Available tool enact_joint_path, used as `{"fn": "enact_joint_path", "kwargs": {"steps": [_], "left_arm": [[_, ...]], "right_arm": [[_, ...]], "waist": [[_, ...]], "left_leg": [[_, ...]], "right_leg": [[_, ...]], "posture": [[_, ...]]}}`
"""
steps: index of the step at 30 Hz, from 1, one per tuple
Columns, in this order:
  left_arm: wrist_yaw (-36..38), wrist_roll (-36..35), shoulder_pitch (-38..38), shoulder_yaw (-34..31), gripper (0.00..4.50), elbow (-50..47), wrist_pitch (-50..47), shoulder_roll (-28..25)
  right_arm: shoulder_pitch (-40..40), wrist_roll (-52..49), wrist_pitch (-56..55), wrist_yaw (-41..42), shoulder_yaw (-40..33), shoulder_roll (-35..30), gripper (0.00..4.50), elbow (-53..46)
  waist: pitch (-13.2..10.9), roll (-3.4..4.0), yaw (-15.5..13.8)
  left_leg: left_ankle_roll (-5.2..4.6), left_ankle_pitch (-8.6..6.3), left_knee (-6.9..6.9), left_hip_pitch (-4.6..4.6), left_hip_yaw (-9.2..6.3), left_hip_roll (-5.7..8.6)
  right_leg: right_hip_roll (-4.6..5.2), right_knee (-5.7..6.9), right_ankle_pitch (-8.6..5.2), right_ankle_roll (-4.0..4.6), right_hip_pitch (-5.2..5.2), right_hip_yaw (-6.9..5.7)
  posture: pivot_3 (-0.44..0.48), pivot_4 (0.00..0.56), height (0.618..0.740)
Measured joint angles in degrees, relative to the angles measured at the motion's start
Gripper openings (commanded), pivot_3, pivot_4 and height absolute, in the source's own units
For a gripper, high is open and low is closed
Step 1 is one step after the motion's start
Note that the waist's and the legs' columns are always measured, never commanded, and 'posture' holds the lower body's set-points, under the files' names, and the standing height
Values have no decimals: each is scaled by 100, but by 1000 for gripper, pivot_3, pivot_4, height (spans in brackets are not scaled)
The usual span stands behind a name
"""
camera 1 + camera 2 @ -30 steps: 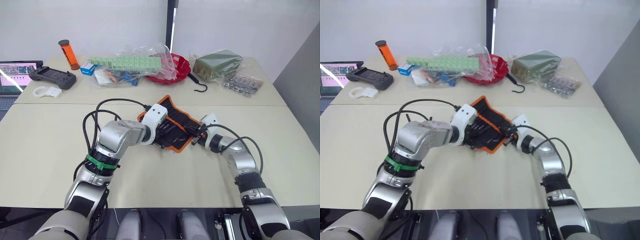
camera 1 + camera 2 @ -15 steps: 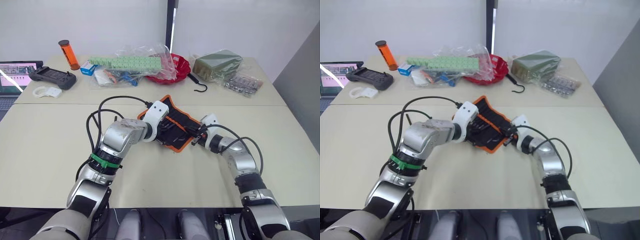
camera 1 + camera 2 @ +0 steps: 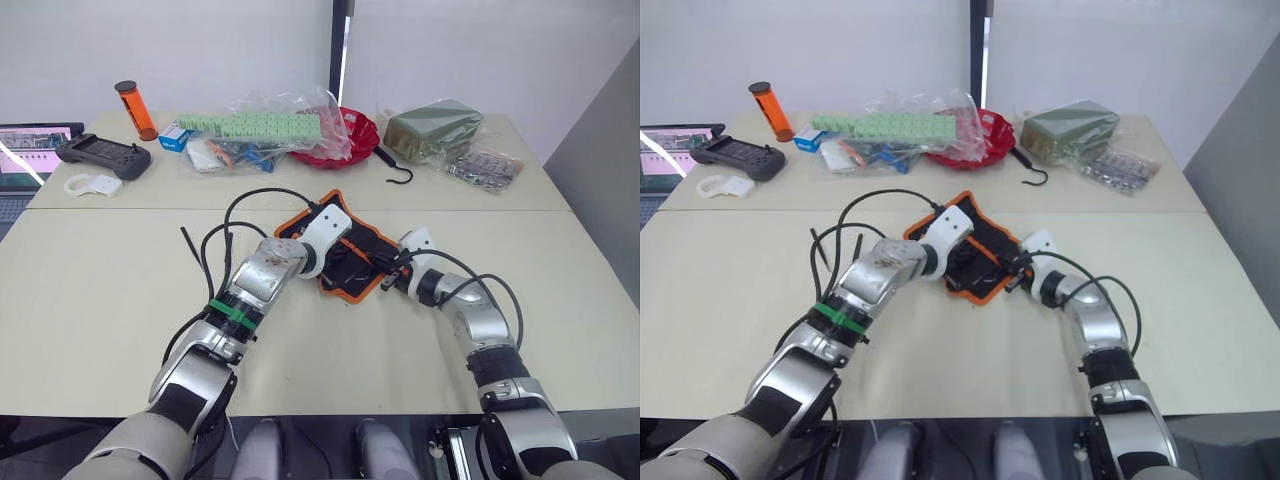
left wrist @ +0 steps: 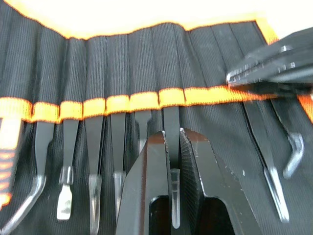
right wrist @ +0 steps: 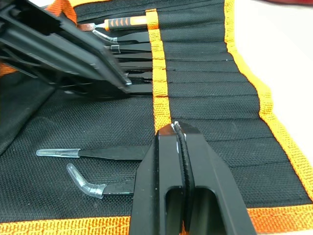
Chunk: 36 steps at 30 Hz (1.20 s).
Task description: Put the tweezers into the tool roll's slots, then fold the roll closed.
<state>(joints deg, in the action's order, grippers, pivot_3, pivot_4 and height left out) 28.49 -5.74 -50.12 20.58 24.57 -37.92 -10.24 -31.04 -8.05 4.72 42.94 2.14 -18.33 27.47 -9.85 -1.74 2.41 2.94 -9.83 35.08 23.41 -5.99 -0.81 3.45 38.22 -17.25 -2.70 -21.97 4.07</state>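
Left arm is now reaching further across the roll than a second ago, seating another tweezer.

The left gripper [image 4: 173, 147] is clamping one of the tweezers [image 4: 171, 122], its long axis running straight ahead into the slots [image 4: 146, 73] of the tool roll [image 3: 360, 245]. The right gripper [image 5: 178, 134] is pinching the roll's orange band, holding it down. The tweezer's back end is hiding inside the pocket, so its depth is hard to judge.
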Motion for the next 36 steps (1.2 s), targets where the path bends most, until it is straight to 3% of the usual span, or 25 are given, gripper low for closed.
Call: {"fn": "enact_joint_path", "kwargs": {"steps": [11,13,17,24,36], "left_arm": [[236,126,-226,-274,34,803,503,295],[285,123,-227,-330,889,827,499,307],[413,103,-225,-460,2191,712,272,275],[612,107,241,-500,4482,-794,-560,-435],[546,-190,1513,-992,4482,-2778,-1734,-1062]], "right_arm": [[77,6,43,-39,-2,17,0,-120],[80,6,50,-39,-2,18,0,-130],[74,6,50,-39,11,41,0,-131],[48,5,48,11,94,60,0,-124],[-211,10,-38,232,174,54,0,246]], "waist": [[0,0,-10],[0,0,-10],[0,0,6],[2,3,56],[3,4,94]], "left_leg": [[0,0,4,1,0,2],[0,0,4,1,-1,2],[0,0,2,0,-1,1],[-1,-1,-10,-16,-1,1],[-1,-1,-8,-25,-1,-3]], "right_leg": [[0,1,0,-1,3,-1],[0,1,1,-2,3,-1],[0,4,1,-2,2,-1],[0,34,1,-1,0,1],[-2,41,1,-1,1,2]], "posture": [[0,150,740],[0,150,740],[0,150,740],[0,150,740],[0,150,740]]}}
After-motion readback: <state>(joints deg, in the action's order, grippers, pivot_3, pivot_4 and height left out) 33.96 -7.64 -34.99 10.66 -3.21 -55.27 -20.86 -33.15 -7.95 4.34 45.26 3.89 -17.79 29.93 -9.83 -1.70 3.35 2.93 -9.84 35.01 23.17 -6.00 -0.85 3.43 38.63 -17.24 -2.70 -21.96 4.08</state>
